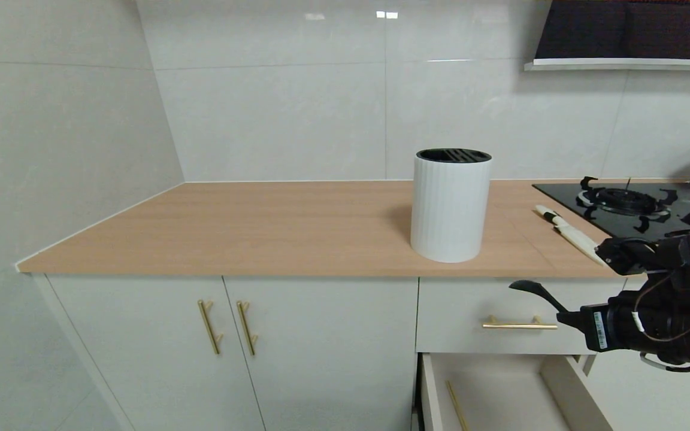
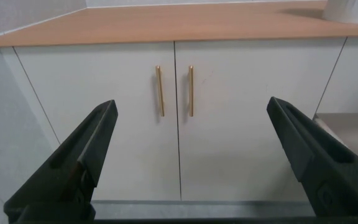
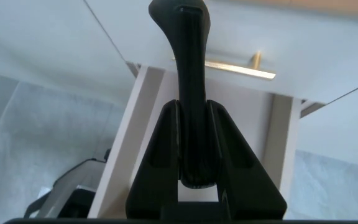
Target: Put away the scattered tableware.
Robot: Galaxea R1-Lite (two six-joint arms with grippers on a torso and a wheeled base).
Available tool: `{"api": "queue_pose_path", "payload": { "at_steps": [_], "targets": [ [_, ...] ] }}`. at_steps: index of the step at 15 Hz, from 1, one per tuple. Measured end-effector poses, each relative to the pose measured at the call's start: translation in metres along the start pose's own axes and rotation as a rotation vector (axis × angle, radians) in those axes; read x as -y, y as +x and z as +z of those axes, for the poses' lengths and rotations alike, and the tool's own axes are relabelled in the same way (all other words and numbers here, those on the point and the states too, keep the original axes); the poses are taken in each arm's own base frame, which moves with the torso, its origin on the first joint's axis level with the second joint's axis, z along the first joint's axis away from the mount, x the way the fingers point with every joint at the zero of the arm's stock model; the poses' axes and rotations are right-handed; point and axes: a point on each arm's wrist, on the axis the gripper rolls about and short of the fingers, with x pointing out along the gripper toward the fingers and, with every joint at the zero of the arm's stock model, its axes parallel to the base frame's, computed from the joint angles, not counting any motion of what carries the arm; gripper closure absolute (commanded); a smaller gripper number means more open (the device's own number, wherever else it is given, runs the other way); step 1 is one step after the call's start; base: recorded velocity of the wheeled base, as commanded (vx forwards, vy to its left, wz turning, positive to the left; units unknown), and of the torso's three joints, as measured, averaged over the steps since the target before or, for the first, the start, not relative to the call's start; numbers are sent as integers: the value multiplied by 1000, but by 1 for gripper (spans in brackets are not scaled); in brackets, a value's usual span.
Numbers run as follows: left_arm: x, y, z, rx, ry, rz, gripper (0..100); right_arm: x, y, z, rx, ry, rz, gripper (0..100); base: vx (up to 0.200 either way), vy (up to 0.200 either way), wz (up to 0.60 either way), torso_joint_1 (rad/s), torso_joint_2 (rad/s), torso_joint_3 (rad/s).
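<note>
— Starting at the left: what is your left tool doing?

— Nothing yet. My left tool point(image 2: 191, 109) is spread wide with nothing between its fingers, low in front of the twin cabinet doors point(image 2: 241, 124). I judge it is simply kept out of the way.

— And the white thing on the counter?

— That ribbed holder point(image 1: 450, 209) stands upright on the counter point(image 1: 261, 227), black slotted top facing up, so long pieces can drop in from above.

— What are you carrying?

— A black utensil point(image 1: 533, 288), clenched near one end by my right tool point(image 1: 566, 314). Its long axis runs nearly level, left to right, with the free end pointing left and slightly up. It hangs before the closed drawer front point(image 1: 471, 299), above the open drawer point(image 1: 435, 383). I'd guess it is held there because the drawer or the holder will take it.

— Anything further right?

— A pale knife point(image 1: 566, 230) lies flat on the counter between holder and hob point(image 1: 620, 203), its length running from far left to near right. Which end is the blade I cannot tell.
</note>
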Motion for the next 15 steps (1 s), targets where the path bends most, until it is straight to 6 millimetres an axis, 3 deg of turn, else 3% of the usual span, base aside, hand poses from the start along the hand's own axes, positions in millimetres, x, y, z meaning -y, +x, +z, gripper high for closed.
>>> {"api": "queue_pose_path", "payload": {
  "at_steps": [12,15],
  "targets": [
    [0,0,0,0,0,0,0,-3,12,-6,-44,-7,7,100,0,0,0,-157,458,300],
    [0,0,0,0,0,0,0,-3,14,-7,-54,-22,6,100,0,0,0,-22,152,85]
  ]
}}
